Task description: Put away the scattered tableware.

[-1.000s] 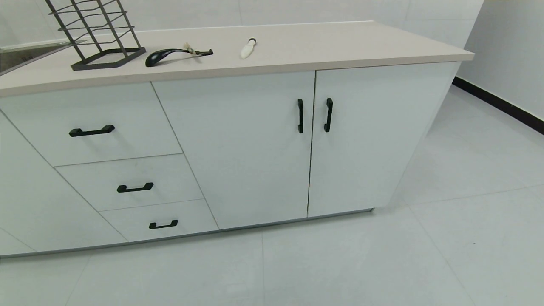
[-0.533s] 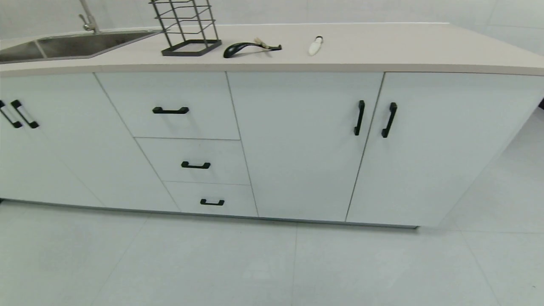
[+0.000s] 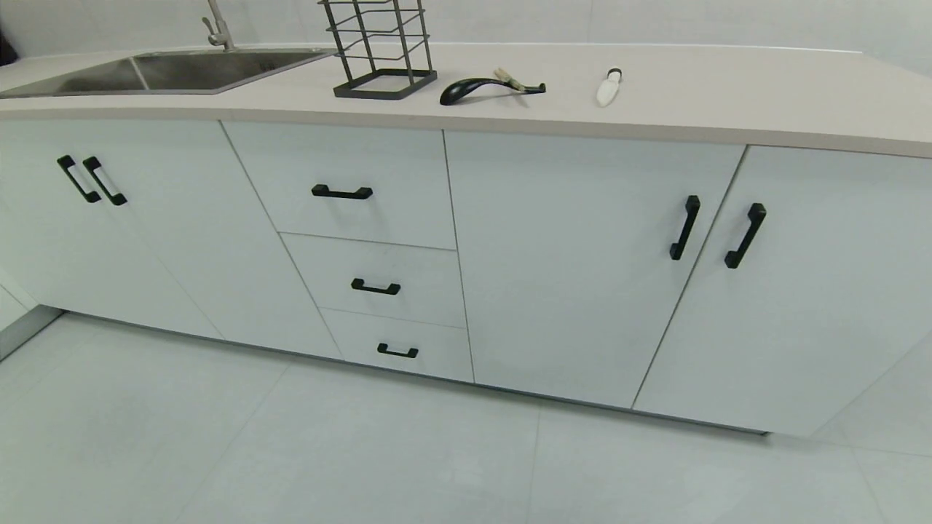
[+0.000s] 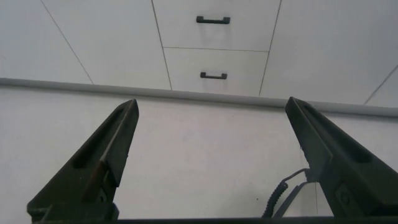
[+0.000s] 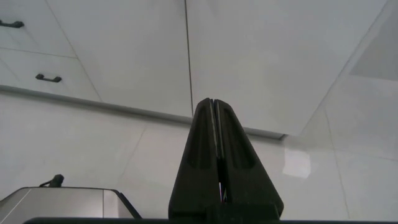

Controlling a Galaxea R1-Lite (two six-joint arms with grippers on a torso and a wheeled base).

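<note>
The black spoon (image 3: 484, 89) and white utensil (image 3: 608, 86) lie on the table (image 3: 728, 80) beside the wire rack (image 3: 378, 47), well apart from the left hand (image 4: 211, 155), spread wide, and the right hand (image 5: 214, 106), pressed together, both low by the cabinets (image 3: 582, 255); the head view has swung and both hands have moved sideways since, the tableware unmoved.

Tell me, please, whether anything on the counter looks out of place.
A black curved spoon and a white black-tipped utensil lie loose on the beige countertop, beside the black wire rack rather than in it.

Left pincer (image 4: 211, 102) spread (right pincer (image 5: 213, 101) closed).
</note>
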